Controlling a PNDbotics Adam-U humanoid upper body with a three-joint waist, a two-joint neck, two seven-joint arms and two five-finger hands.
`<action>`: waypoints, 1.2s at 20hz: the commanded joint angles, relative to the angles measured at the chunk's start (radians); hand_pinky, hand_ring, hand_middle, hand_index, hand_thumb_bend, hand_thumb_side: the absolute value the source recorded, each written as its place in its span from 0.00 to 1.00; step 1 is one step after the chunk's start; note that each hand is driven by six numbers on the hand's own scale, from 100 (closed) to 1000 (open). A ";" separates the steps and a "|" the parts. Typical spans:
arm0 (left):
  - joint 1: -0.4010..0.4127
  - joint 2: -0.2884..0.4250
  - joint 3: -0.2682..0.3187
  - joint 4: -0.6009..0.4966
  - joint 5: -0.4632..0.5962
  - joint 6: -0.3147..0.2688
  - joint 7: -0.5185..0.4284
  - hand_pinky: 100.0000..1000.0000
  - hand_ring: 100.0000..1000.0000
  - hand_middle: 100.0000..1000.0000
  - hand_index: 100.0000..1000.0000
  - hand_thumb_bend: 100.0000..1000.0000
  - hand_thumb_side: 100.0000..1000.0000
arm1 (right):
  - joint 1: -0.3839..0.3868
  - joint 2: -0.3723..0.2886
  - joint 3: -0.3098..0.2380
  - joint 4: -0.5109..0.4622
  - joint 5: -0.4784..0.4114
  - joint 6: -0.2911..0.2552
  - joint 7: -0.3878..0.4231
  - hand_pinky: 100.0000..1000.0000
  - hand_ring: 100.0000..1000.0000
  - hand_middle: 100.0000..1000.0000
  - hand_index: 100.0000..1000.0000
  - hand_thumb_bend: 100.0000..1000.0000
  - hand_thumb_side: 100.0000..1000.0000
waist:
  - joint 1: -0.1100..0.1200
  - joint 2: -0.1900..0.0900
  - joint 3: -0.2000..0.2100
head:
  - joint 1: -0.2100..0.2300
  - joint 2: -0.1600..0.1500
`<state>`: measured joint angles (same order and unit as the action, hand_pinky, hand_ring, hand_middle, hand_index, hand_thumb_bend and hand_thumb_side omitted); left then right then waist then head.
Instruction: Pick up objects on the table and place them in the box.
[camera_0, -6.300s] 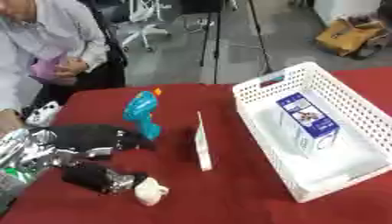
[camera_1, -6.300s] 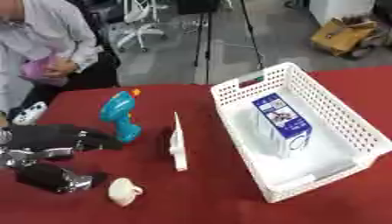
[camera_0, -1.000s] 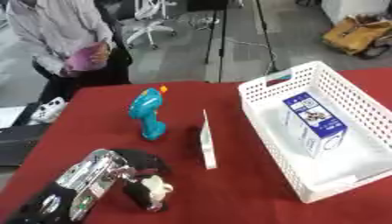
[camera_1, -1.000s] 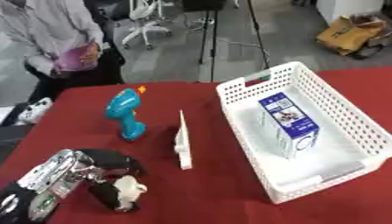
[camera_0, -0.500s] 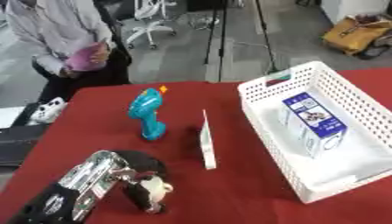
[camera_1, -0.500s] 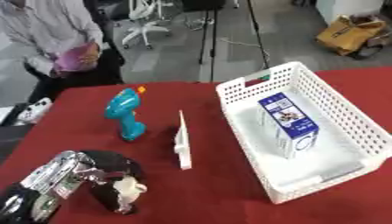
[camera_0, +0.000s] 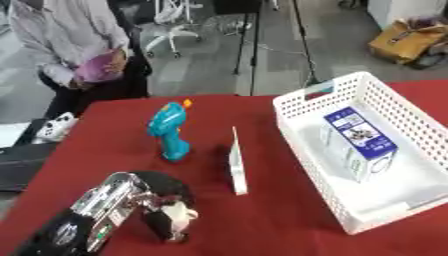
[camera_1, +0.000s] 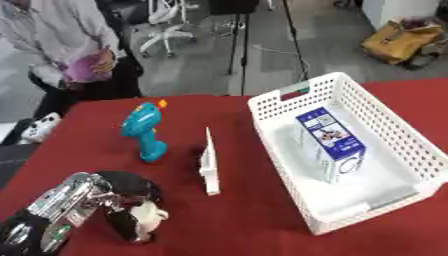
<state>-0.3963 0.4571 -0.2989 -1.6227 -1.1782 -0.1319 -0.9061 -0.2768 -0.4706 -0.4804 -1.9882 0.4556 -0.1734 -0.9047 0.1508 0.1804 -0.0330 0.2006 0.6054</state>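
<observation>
Left hand (camera_0: 153, 197) is down at the table's (camera_0: 262, 230) near-left corner, fingers curled round a small white thing (camera_0: 179, 214). The box (camera_1: 289, 107) sits well apart on the right side, carton (camera_1: 330, 137) inside.

I see matt red cloth over the counter (camera_0: 289, 235), a white plastic lattice box (camera_0: 302, 105), a printed glossy carton (camera_0: 359, 142), and a smooth teal plastic toy (camera_0: 168, 131).

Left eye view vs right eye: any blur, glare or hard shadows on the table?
Left eye view: soft all over, the carton's print unreadable; small dark shadow beside the white flat piece. Right eye view: equally soft; left robot hand smeared around a small white object; no glare on the red table.
</observation>
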 joint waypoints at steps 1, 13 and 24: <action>-0.020 0.013 0.031 -0.028 -0.044 0.002 -0.001 0.64 0.73 0.91 0.94 0.46 0.61 | -0.007 -0.016 -0.008 -0.012 -0.003 -0.005 -0.002 0.73 0.67 0.48 0.56 0.00 0.32 | -0.010 -0.012 0.002 | -0.001 -0.008; -0.028 -0.002 0.029 0.078 -0.040 -0.006 -0.001 0.63 0.77 0.93 0.95 0.49 0.71 | -0.010 -0.017 -0.008 -0.012 -0.004 -0.005 -0.002 0.73 0.67 0.48 0.56 0.00 0.32 | -0.008 -0.009 -0.004 | 0.000 -0.013; -0.034 -0.017 0.015 0.135 -0.003 -0.015 -0.001 0.63 0.78 0.93 0.96 0.48 0.77 | -0.012 -0.017 -0.009 -0.012 -0.007 -0.006 -0.002 0.73 0.67 0.48 0.56 0.00 0.32 | -0.010 -0.010 -0.004 | 0.003 -0.014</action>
<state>-0.4258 0.4349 -0.2799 -1.4977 -1.1896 -0.1417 -0.9047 -0.2780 -0.4706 -0.4806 -1.9882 0.4525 -0.1745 -0.9052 0.1510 0.1799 -0.0362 0.2011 0.6011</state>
